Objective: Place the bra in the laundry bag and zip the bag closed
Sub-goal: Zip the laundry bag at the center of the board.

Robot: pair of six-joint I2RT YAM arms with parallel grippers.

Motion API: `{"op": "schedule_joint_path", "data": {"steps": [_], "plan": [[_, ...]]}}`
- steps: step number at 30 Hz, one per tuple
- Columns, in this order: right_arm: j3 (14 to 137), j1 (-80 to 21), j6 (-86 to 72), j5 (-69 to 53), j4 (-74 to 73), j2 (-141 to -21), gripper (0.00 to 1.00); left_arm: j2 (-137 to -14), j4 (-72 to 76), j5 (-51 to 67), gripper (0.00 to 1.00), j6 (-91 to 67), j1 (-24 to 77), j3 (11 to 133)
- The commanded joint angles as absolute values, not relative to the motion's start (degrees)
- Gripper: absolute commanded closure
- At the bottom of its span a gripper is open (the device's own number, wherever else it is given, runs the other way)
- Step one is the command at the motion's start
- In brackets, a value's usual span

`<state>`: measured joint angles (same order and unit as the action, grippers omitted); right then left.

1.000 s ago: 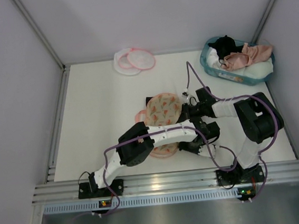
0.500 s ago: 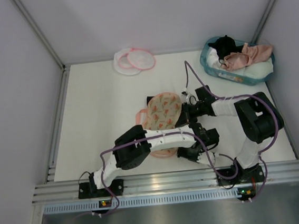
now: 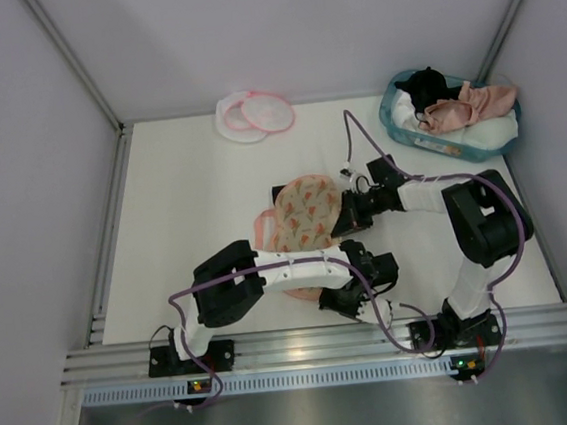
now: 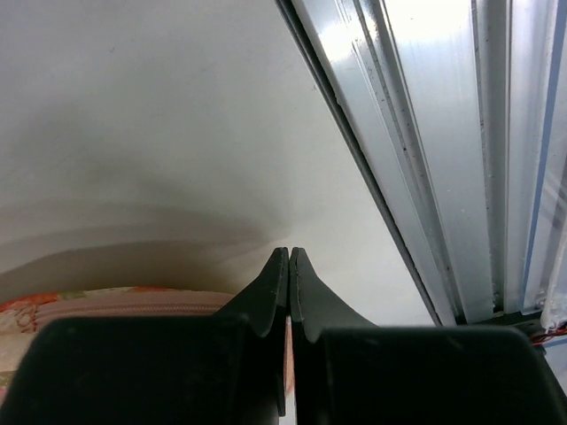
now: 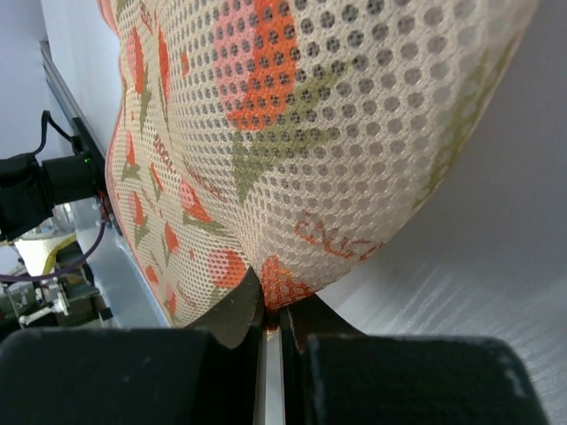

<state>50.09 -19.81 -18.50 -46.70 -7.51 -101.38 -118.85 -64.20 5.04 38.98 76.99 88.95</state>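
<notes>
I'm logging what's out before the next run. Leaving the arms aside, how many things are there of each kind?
laundry bag: 1
teal basket: 1
pink-rimmed white piece: 1
clothing showing in the basket: 3 (bra, black piece, white piece)
Total: 6

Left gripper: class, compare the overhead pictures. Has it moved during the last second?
Yes. The left gripper has drawn back toward the aluminium rail at the near edge, and shifted slightly to the left along it.
</notes>
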Motion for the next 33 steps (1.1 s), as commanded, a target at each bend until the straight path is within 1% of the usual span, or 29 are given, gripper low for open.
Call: {"op": "schedule_joint_path", "data": {"steps": [1, 3, 4, 6, 7, 8, 9, 11, 12, 13, 17, 18, 22, 26, 29, 30, 31, 32, 33], "plan": [[55.81, -18.72, -14.5, -44.82, -6.59, -102.3, 1.0, -114.53, -62.5, 7.56, 1.0, 38.59, 77.96, 86.14], [57.47, -18.63, -13.72, -46.14, -8.34, -102.57, 1.0, -114.52, -61.0, 5.72, 1.0, 38.23, 77.87, 86.22], [58.18, -18.63, -13.28, -46.49, -9.65, -102.66, 0.97, -114.61, -59.17, 4.93, 1.0, 37.8, 77.78, 86.83], [60.1, -18.63, -11.52, -46.58, -14.31, -102.39, 0.78, -115.4, -57.75, 2.99, 1.0, 37.09, 77.26, 88.06], [60.47, -18.37, -10.9, -46.5, -15.89, -101.96, 0.6, -115.75, -56.35, 2.47, 1.0, 36.31, 77.08, 88.76], [60.73, -18.2, -9.77, -45.97, -17.3, -101.61, 0.51, -116.19, -55.99, 1.76, 1.0, 36.04, 76.73, 90.34], [60.73, -17.93, -9.06, -45.71, -20.1, -100.3, 0.34, -116.97, -55.73, 1.06, 1.0, 35.77, 76.29, 91.13], [60.12, -16.79, -6.78, -44.83, -22.84, -98.88, 0.15, -117.51, -54.5, 0.62, 1.0, 35.25, 75.42, 92.98], [59.86, -16.18, -6.16, -44.56, -25.37, -97.57, 0.03, -117.77, -54.06, 0.62, 1.0, 35.24, 75.15, 93.34], [59.42, -14.95, -5.46, -44.56, -27.05, -97.04, 0.01, -117.86, -53.7, -1.47, 1.0, 35.33, 74.97, 93.69], [55.21, -12.22, -4.22, -48.59, -30.85, -94.84, 0.0, -118.39, -51.6, -3.77, 1.0, 36.04, 74.01, 94.39], [52.93, -12.13, -4.31, -49.47, -31.02, -94.14, 0.02, -118.65, -50.81, -4.13, 1.0, 36.21, 73.92, 94.48], [46.34, -12.48, -7.81, -56.49, -26.74, -95.26, 0.06, -120.14, -48.87, -5.79, 1.0, 36.3, 73.39, 96.4], [46.23, -12.66, -9.14, -58.97, -25.67, -97.28, 0.1, -120.76, -47.82, -6.24, 1.0, 36.21, 73.3, 97.64], [47.11, -13.27, -9.05, -59.77, -25.84, -100.18, 0.19, -121.46, -47.55, -7.03, 1.0, 36.12, 73.21, 98.79], [47.2, -13.53, -9.05, -59.85, -25.84, -100.54, 0.26, -121.64, -47.55, -7.12, 1.0, 35.95, 73.21, 98.96], [47.37, -13.62, -9.14, -60.55, -25.84, -100.98, 0.31, -121.64, -47.55, -7.12, 1.0, 35.86, 73.21, 98.96], [47.55, -13.71, -9.14, -60.99, -25.93, -101.33, 0.44, -121.55, -47.55, -6.77, 1.0, 35.77, 73.21, 98.88], [47.81, -13.8, -9.05, -61.34, -25.84, -101.42, 0.51, -121.47, -47.46, -6.51, 1.0, 35.34, 73.21, 98.79]]}}
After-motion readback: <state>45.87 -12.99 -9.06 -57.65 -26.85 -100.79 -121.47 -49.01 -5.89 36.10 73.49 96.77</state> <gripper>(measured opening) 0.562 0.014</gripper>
